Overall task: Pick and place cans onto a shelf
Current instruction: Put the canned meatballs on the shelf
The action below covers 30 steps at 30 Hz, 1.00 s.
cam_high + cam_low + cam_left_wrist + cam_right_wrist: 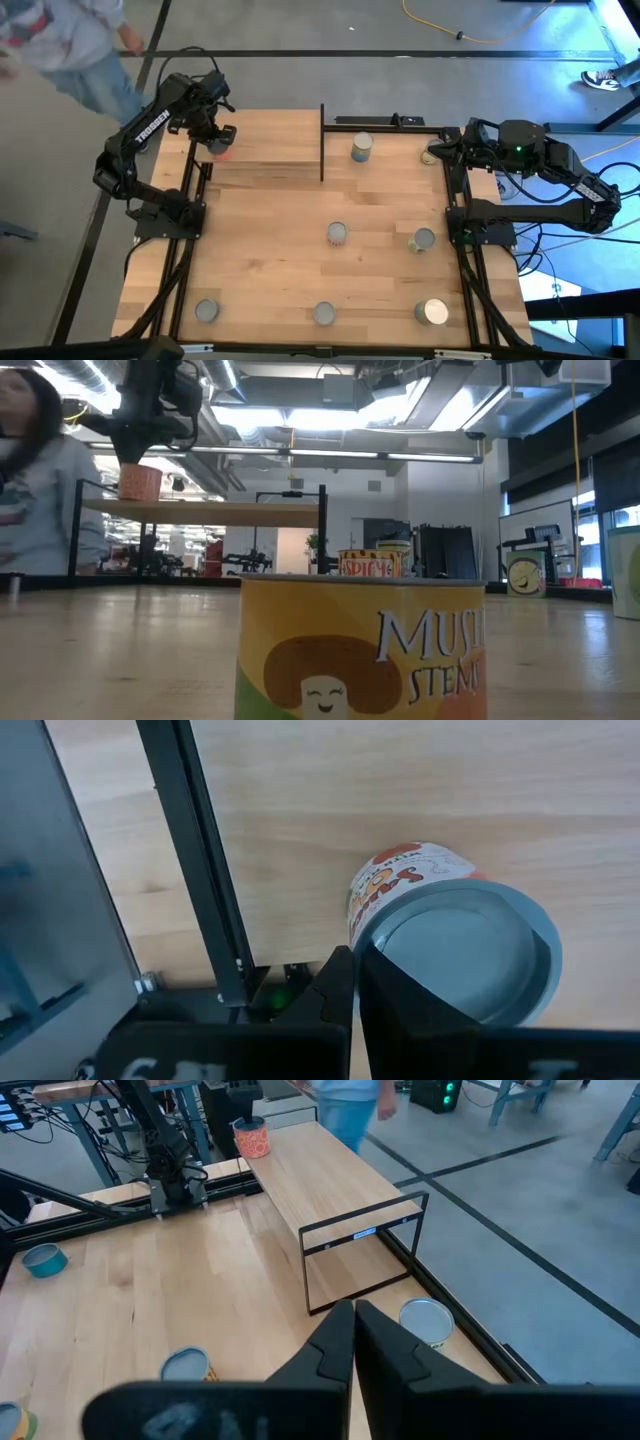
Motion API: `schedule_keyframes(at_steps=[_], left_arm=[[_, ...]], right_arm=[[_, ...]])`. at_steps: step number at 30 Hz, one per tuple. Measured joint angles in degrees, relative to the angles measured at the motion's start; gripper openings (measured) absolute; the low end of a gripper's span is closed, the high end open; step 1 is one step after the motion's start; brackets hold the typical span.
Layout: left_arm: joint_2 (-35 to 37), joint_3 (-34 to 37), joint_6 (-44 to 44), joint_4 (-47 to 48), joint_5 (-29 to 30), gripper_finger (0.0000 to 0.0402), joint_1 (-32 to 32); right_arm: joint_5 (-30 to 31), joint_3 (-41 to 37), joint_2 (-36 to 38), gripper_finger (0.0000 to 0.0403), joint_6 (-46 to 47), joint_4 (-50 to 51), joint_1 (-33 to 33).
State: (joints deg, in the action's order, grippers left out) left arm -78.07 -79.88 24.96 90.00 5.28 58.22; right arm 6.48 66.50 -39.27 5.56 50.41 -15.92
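- High view: the left pincer [218, 135] is over the far left corner of the shelf [270, 140], right by a pink can [220, 150] that stands on the board. The right pincer [447, 148] waits at the far right edge of the surface [270, 270]. Seven more cans stand on the surface.
- Low view: the pink can [140, 482] sits upright on the shelf board [200, 510], with the left pincer [150, 445] just above it. A yellow mushroom can [362, 650] fills the front.
- Left wrist view: the two dark fingers [340, 1000] are pressed shut and hold nothing. The can's round grey metal top [465, 955] is just past them. It looks hard, smooth and a bit slippery, so the curved sides seem best to hold.
- Right wrist view: its fingers [335, 1345] look shut and empty. The shelf [320, 1180] is pale wood on thin black legs.
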Motion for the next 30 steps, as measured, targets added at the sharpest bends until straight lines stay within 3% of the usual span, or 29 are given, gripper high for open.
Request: schedule_keyframes(at_steps=[13, 30], left_arm=[[-0.01, 0.02, 1.57, -0.01, 4.94, 0.0000, 0.07], [-0.06, 0.04, 1.92, -0.03, 6.47, 0.0000, 2.89]], right_arm=[[0.00, 0.00, 0.00, 0.0016, 0.00, 0.01, -0.01], [0.00, 0.00, 0.00, 0.0016, 0.00, 0.00, -0.01]])
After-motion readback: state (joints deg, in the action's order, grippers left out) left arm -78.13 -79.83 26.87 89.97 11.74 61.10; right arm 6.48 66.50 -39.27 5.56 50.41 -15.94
